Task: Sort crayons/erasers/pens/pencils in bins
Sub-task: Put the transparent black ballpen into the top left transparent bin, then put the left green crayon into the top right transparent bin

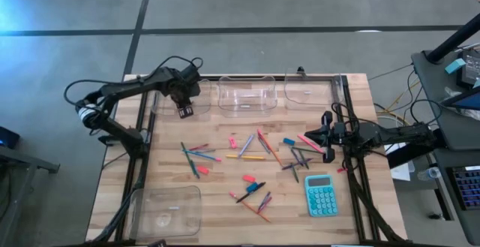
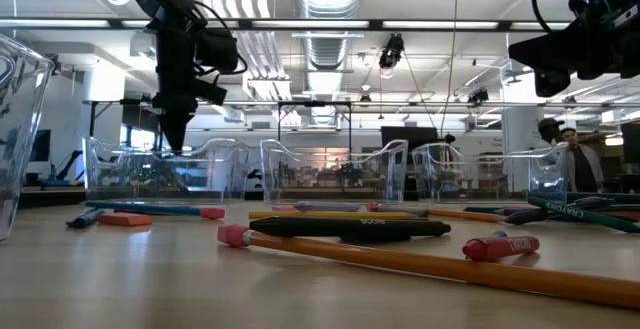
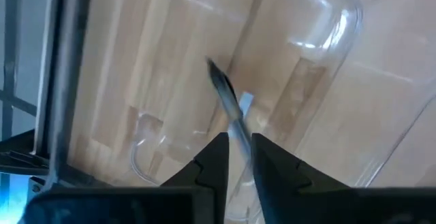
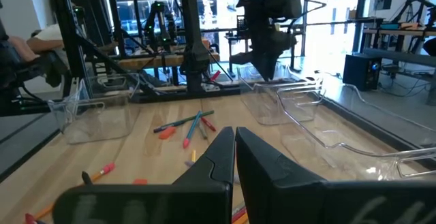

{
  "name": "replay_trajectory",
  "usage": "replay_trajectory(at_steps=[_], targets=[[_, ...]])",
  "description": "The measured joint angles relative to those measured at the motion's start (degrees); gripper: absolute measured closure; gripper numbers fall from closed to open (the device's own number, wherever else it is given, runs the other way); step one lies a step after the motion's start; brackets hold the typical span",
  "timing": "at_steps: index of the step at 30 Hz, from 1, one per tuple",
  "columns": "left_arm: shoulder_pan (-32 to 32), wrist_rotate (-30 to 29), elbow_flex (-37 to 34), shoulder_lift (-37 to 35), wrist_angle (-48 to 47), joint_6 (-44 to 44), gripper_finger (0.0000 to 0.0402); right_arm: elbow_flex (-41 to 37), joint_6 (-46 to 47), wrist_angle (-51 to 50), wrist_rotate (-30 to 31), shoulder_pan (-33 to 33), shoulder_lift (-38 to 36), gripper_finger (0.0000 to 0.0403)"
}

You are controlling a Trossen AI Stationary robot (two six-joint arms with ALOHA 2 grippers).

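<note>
Dark and slim, the pen [image 3: 228, 101] sits between the fingers of my left claw [image 1: 184, 110], pointing down into the clear bin [image 1: 175, 99] at the upper left of the high view. In the left wrist view the fingers stand slightly apart on either side of it; I can't tell whether they are gripping it or have let go. I judge this to be the drop step for one pen.

Moving outward, the left arm reaches in from the left edge of the frame and bends down over that bin, claw pointing at the counter [image 1: 217, 202]. My right claw [image 1: 328, 133] is closed and empty, hanging over the right side of the counter, just above the teal calculator [image 1: 319, 194].

As for progress, I'd call the task barely started. The two bins at upper centre [image 1: 244, 97] and upper right [image 1: 307, 91] look empty, as does the one at lower left [image 1: 166, 209]. Nearly everything is left: pencils [image 1: 247, 157], crayons [image 1: 250, 178], erasers [image 1: 288, 141] and more pens [image 1: 251, 196] lie scattered across the middle of the frame, several crossing each other.
</note>
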Motion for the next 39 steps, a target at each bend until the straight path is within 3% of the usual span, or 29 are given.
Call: replay_trajectory(at_steps=[11,23,31,39], targets=[[0.0,-1.4,-1.3,-0.5,-0.8,-1.1,0.0238,0.0,-0.2,0.0,0.1,0.0,0.0,0.0394],[-0.7,6.7,2.9,-9.5,-0.2,-5.9,0.0231,0.1,0.0,0.0,0.1,0.0,0.0,0.0394],[-2.7,15.9,0.6,-22.8,14.8,-10.8,0.0231,3.2,0.0,-0.1,0.0,0.0,0.0,0.0394],[-11.5,16.6,-5.6,-29.6,31.7,-15.9,0.0231,9.2,-0.5,-3.8,0.0,0.0,1.9,0.0394]])
